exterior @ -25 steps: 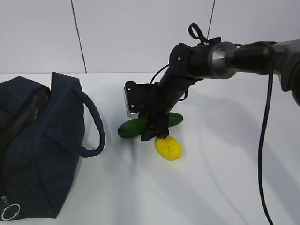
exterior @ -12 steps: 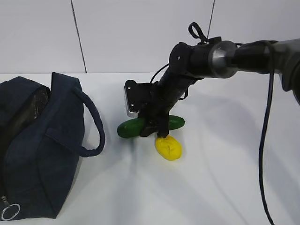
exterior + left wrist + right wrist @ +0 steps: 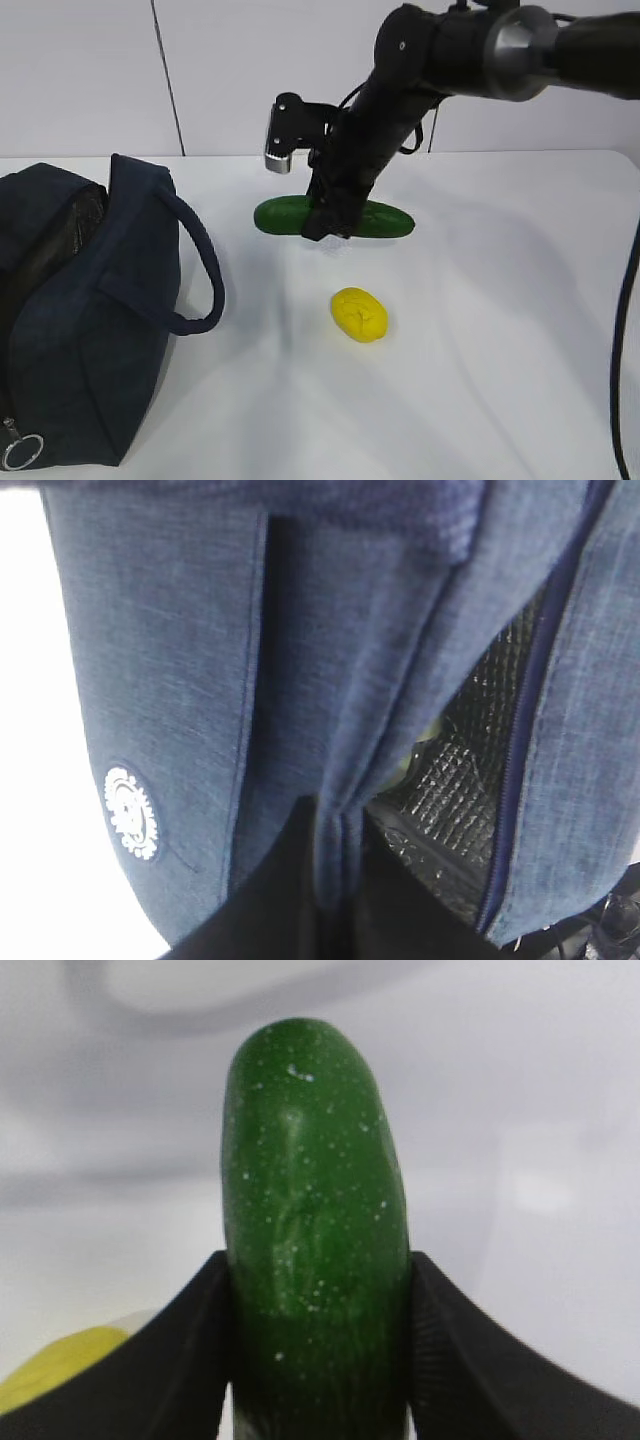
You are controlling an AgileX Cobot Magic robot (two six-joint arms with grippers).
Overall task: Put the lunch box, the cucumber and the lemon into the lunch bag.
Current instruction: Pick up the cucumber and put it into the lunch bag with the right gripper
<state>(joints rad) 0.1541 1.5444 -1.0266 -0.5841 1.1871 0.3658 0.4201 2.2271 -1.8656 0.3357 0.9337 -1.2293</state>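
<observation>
Our right pincer (image 3: pixel 320 1360) clamps the cucumber (image 3: pixel 312 1220) between both fingers, above the table (image 3: pixel 480 330). We see the lemon (image 3: pixel 359 314) at the cucumber's six o'clock; our left pincer pinches the lunch bag's (image 3: pixel 180 680) fabric.

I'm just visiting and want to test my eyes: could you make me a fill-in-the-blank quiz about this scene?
1. The right gripper has its jaws closed on the ____.
2. The yellow fruit lying alone on the table is a ____.
3. The bag stands on the ____ side of the exterior view.
4. The bag's colour is dark ____.

Missing words: cucumber; lemon; left; navy
</observation>
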